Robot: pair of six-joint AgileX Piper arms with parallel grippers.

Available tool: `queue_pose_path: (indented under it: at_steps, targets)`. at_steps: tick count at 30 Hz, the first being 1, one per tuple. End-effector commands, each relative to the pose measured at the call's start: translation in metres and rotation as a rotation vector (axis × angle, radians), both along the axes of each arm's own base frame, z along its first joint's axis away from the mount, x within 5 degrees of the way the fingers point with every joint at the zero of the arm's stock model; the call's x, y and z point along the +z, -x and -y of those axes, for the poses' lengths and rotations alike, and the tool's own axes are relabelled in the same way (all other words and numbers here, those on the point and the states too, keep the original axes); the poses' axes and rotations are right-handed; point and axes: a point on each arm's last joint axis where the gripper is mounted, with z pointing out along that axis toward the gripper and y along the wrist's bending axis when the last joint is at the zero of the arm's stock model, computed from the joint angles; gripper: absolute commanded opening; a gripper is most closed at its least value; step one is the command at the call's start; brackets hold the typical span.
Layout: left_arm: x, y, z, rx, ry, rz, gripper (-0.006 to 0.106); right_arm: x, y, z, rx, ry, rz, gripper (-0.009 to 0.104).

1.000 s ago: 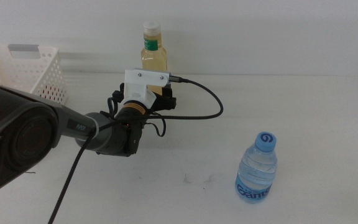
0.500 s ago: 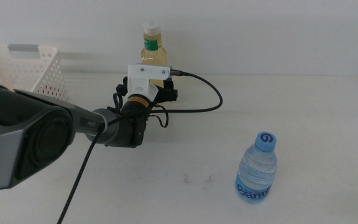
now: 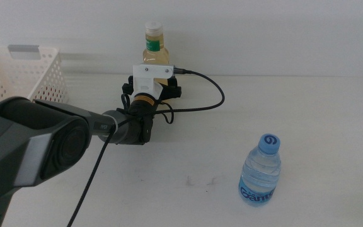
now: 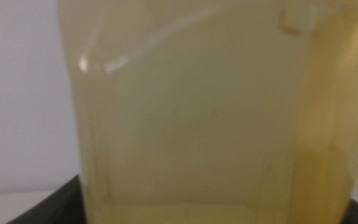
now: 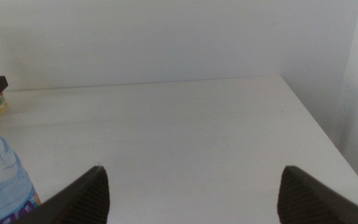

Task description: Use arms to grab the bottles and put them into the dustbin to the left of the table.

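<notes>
Left gripper (image 3: 158, 81) at 12 o'clock of the table (image 3: 295, 120), jaws open around the yellow-liquid bottle (image 3: 155, 53); we'd close low and centered, then lift straight. Right gripper (image 5: 191, 186) waits, jaws wide, empty, beside the water bottle (image 3: 261, 169).

A clear bottle of yellow liquid (image 3: 156, 52) with a white cap stands upright at the far edge of the white table (image 3: 307, 120), its lower part hidden behind the left arm's wrist block. A small blue-capped water bottle (image 3: 261, 169) with a blue label stands upright near the front right. The white perforated dustbin (image 3: 24, 72) sits at the far left.
</notes>
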Motion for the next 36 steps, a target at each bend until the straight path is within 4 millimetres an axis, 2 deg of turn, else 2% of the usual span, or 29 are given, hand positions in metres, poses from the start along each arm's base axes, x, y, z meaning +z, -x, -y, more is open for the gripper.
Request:
queue_pose_path:
  at_steps: [1, 6, 13, 18, 21, 24, 26, 28, 33, 36]
  targets:
    - [0.000, -0.004, -0.005, 0.019, 0.040, -0.003, 0.094, 0.000, 0.000, 0.000, 0.002, 0.012, 0.008, 0.090]
    - [0.002, -0.008, -0.008, 0.031, 0.057, -0.012, 0.094, 0.000, 0.000, 0.000, 0.002, 0.012, 0.008, 0.090]
    - [0.008, -0.018, -0.004, 0.008, -0.028, -0.016, 0.094, 0.000, 0.000, 0.000, 0.002, 0.012, 0.008, 0.090]
    - [0.007, -0.022, -0.006, 0.008, -0.036, -0.029, 0.086, 0.000, 0.000, 0.000, 0.002, 0.012, 0.008, 0.090]
    - [0.007, -0.022, -0.007, 0.022, -0.018, -0.035, 0.066, 0.000, 0.000, 0.000, 0.002, 0.012, 0.008, 0.090]
    - [0.016, -0.021, -0.009, 0.041, 0.008, -0.032, 0.037, 0.000, 0.000, 0.000, 0.002, 0.012, 0.008, 0.090]
    - [0.026, -0.014, -0.013, 0.051, 0.016, -0.037, 0.016, 0.000, 0.000, 0.000, 0.002, 0.012, 0.008, 0.090]
    - [0.034, -0.003, -0.019, 0.075, 0.018, -0.057, 0.000, 0.000, 0.000, 0.000, 0.002, 0.012, 0.008, 0.090]
    - [0.053, 0.034, -0.037, 0.107, -0.058, -0.111, -0.002, 0.000, 0.000, 0.000, 0.002, 0.012, 0.008, 0.090]
    - [0.071, 0.066, -0.049, 0.107, -0.072, -0.139, -0.002, 0.000, 0.000, 0.000, 0.002, 0.012, 0.008, 0.090]
